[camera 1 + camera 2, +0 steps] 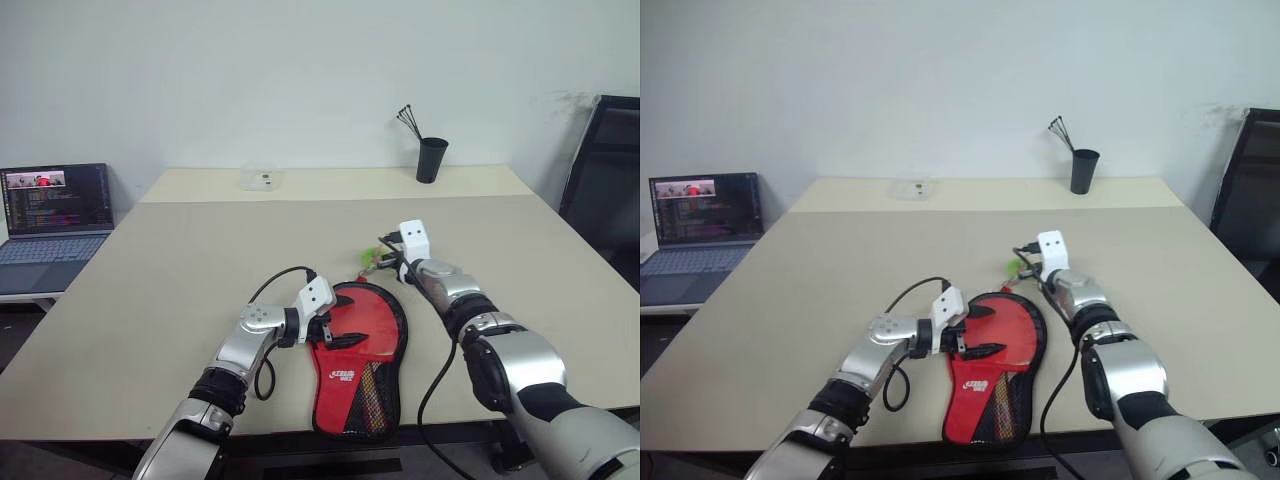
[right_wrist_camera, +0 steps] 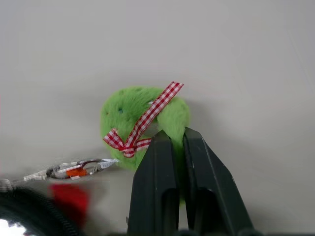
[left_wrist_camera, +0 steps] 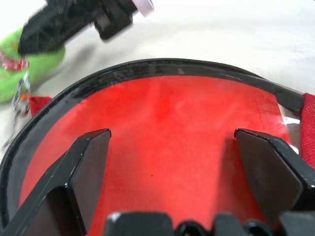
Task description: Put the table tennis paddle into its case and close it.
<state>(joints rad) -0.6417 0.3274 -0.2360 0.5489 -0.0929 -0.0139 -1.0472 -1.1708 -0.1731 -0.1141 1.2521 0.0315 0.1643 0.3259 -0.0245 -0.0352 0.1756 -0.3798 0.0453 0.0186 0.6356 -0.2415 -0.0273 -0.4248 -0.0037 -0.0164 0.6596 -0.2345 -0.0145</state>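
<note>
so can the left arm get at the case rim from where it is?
Probably yes: the left gripper rests with open jaws on the case, and nothing lies between them. The right gripper is off at the green ball.

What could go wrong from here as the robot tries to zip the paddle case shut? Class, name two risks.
1. The right hand is shut on the fuzzy green ball, which is soft; it may slip free when pulled.
2. The left hand rests open on the case and does not grip it, so pulling the ball could drag the whole case across the table instead of moving the zip.
</note>
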